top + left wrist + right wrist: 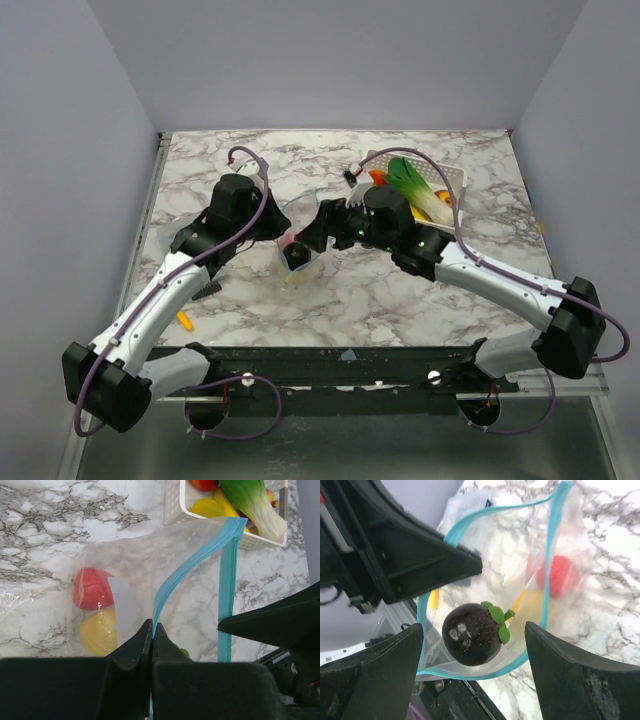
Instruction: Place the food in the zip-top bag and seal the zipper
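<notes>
The clear zip-top bag (pixel 297 250) stands open between my two grippers. My left gripper (pixel 151 627) is shut on the light blue zipper (pixel 192 562) and holds one lip of the mouth up. A red fruit (pixel 91 588) and a yellow fruit (pixel 99 632) lie deep in the bag. In the right wrist view a dark purple fruit with green leaves (pixel 472 634) lies just inside the bag mouth, ringed by the zipper (pixel 550 540). My right gripper (pixel 474 645) is open above it, with its fingers (pixel 580 675) wide apart and not touching the fruit.
A white perforated basket (pixel 455 178) at the back right holds a green-and-white vegetable (pixel 415 185) and orange and yellow pieces. A small yellow-orange piece (pixel 185 320) lies on the marble table near the left arm. The table's front edge is well in front of the bag.
</notes>
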You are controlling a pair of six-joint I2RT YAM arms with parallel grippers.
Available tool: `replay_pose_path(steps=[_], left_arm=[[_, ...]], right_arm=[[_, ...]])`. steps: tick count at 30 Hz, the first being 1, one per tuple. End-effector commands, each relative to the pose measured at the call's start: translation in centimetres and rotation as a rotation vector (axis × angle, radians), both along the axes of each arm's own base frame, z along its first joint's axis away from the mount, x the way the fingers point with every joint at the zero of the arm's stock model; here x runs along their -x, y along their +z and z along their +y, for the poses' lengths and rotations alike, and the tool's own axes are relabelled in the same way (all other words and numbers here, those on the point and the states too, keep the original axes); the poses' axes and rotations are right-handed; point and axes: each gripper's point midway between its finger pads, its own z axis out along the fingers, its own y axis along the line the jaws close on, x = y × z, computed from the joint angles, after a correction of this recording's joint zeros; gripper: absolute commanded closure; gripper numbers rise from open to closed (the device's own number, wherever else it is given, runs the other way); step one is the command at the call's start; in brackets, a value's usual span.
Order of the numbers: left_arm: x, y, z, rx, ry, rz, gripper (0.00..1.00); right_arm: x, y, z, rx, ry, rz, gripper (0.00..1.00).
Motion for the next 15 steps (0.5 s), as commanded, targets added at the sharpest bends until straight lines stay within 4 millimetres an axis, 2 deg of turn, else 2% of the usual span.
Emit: replay_pose_path(steps=[1, 4, 9, 15], left_arm=[[0.0, 2.5, 0.4, 0.055, 0.025, -0.137, 1.00], [0.0, 2.5, 0.6, 0.047, 0.029, -0.128, 1.00], [-0.2, 1.7, 0.6, 0.034, 0.033, -0.106, 1.00], [0.0, 1.7, 0.2, 0.046, 0.020, -0.087, 1.00]], right_arm=[[-1.8, 4.7, -1.6, -0.025, -0.127, -0.113, 0.15], [-2.7, 5.6, -2.4, -0.011, -0.184, -0.136, 0.15], [-4.1, 3.8, -3.6, 0.105, -0.259, -0.137, 0.16], [-4.5, 1.9, -1.7, 0.140, -0.198, -0.110, 0.24]])
